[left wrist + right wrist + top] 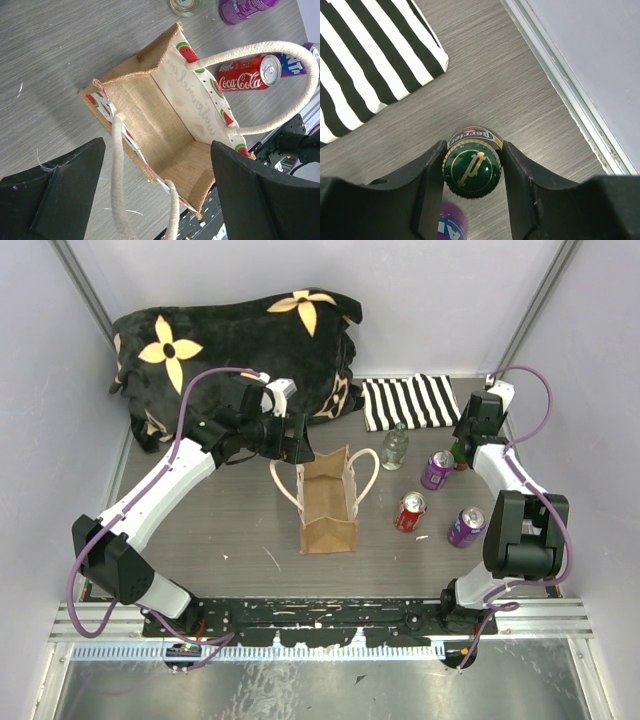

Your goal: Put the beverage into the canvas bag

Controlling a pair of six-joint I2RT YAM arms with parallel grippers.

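- The green bottle (472, 172) is being gripped by the right claw (472, 150). The two fingers are pressing on opposite sides of the cap and are closed to just the cap's width.
- The bottle is being held upright at the far right of the table (495, 75), near the striped cloth (370, 60) and close to the right wall. A purple can (437, 469) is standing just to its left. Whether its base is off the table cannot be told.
- The bag (328, 515) is standing mouth-up in the middle of the table, well apart from the bottle, to the left and nearer.
- The left claw (157, 150) is being held wide open over the far end of the bag, and nothing is being held in it. The rope handles (280, 50) are lying outward, so the mouth is being left free.
- Only the cap is being pinched, so a slow, straight lift is being called for. A quick swing would likely let the body tilt or slip.
- The purple can and a clear bottle (396, 447) are standing along the way to the bag, so the bottle is best raised above them before it is carried left.
- Over the bag, the bottle is best lowered upright between the handles and released only once its base is resting on the bottom.
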